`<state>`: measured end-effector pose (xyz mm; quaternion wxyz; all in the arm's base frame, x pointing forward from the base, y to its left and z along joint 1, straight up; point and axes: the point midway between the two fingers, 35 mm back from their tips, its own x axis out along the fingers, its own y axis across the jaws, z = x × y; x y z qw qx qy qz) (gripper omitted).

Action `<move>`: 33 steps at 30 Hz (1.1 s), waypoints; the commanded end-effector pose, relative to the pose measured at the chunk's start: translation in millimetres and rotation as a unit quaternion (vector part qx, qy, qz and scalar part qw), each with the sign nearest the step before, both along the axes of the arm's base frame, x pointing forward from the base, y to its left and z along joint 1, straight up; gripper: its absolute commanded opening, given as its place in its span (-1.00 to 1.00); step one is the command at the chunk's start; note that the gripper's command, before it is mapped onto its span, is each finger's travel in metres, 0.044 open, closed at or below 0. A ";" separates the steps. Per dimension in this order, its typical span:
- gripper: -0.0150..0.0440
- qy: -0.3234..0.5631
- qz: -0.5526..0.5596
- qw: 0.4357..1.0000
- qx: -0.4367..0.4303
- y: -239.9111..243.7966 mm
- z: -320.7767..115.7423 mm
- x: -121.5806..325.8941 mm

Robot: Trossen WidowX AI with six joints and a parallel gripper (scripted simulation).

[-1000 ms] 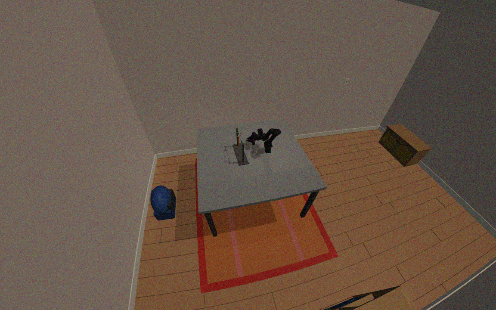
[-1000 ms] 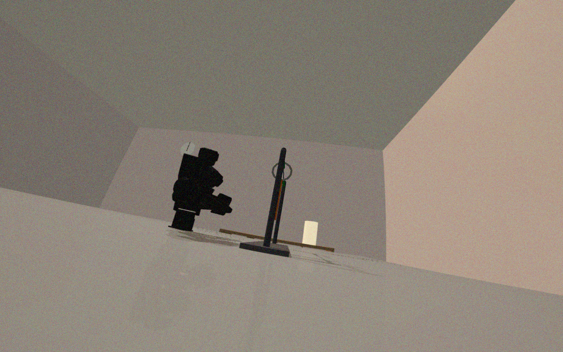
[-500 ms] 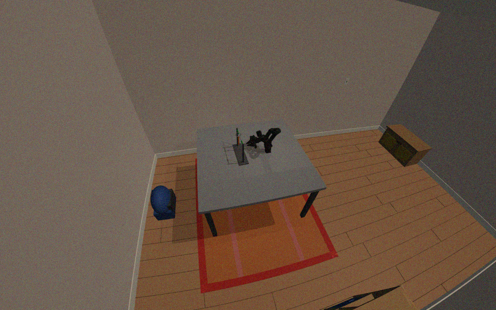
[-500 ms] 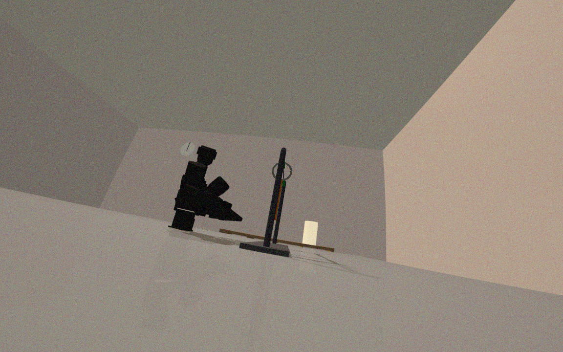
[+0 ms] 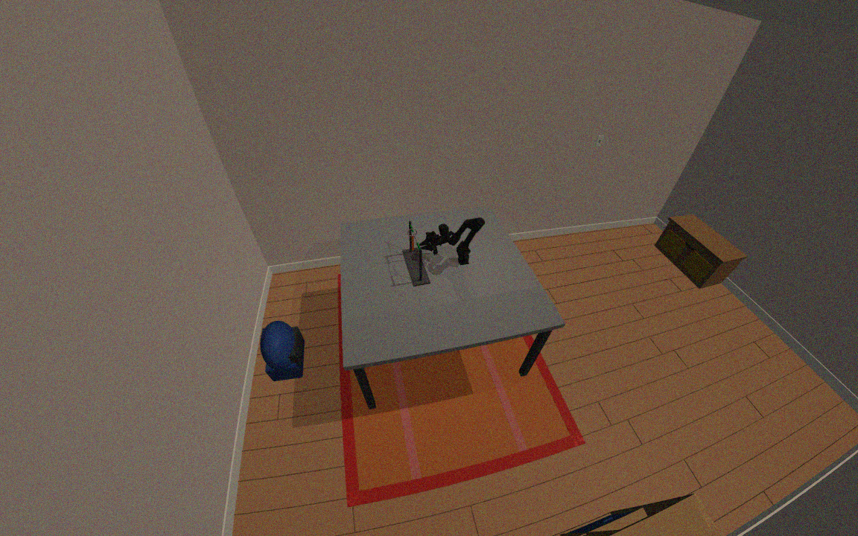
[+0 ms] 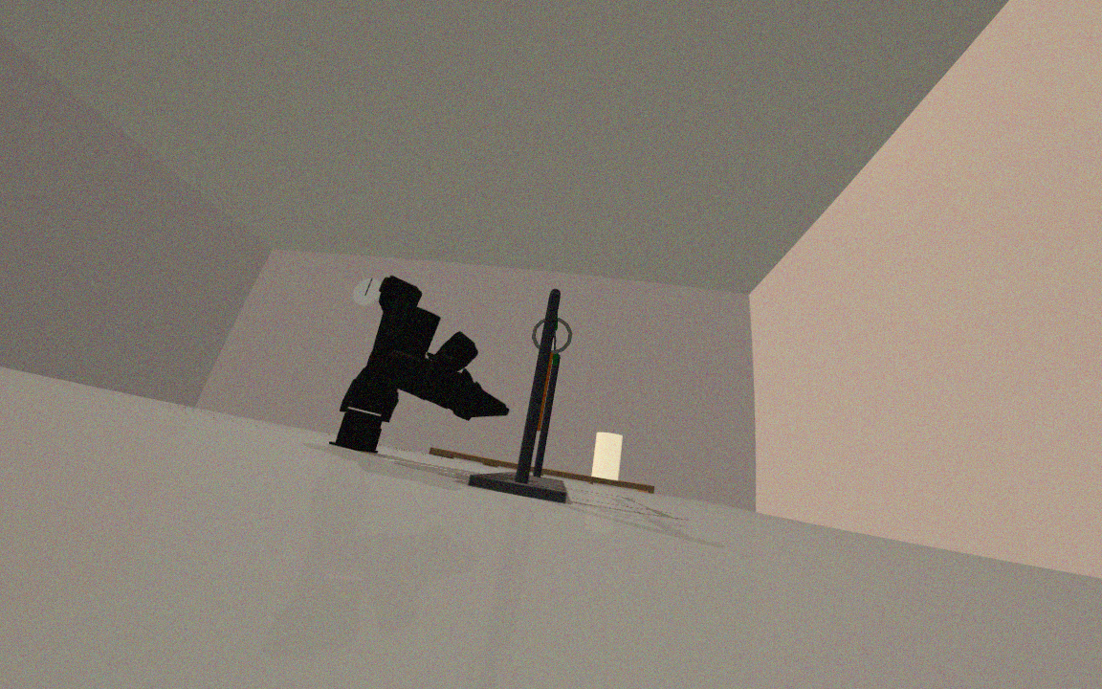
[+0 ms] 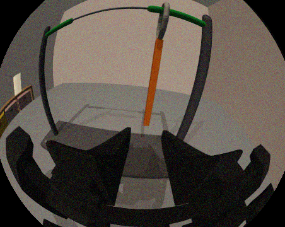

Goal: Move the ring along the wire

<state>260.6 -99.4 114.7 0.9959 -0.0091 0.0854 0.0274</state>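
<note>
Ring, wrist view: the ring (image 5: pixel 412 231) (image 6: pixel 570 335) (image 7: pixel 166 19) hangs on the longer green sleeve (image 7: pixel 186 17) near the right-hand post (image 7: pixel 204 63), wire through it, orange handle (image 5: pixel 412 243) (image 6: pixel 545 393) (image 7: pixel 153 82) dangling below.
Gripper, wrist view: my gripper (image 5: pixel 421 245) (image 6: pixel 507 411) (image 7: pixel 146 133) stands partly open, nothing between its fingers; the handle's lower end shows just beyond the tips.
Approach, wrist view: I judge this the reach for the handle. I'd centre the gap on the orange, advance level and slowly, and close low on it, well below the thin grey wire (image 7: pixel 111 9).
Far post, wrist view: the goal is the short green sleeve (image 7: pixel 60 27) at the left.
Handle, exterior view: the near post (image 6: pixel 529 402) partly covers it, but the fingertips look apart from it.
Wire, exterior view: seen nearly end-on, so I can't judge clearance.
Stand, top view: small and grainy; I can't read the finger gap or the grey wire there.
</note>
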 end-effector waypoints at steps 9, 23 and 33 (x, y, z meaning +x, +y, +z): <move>0.05 -0.003 -0.004 1.000 0.002 -2.9 2.8 13.6; 0.05 -0.003 -0.004 1.000 0.001 -3.8 1.4 34.0; 0.05 -0.004 -0.004 1.000 0.001 -3.1 -0.9 49.0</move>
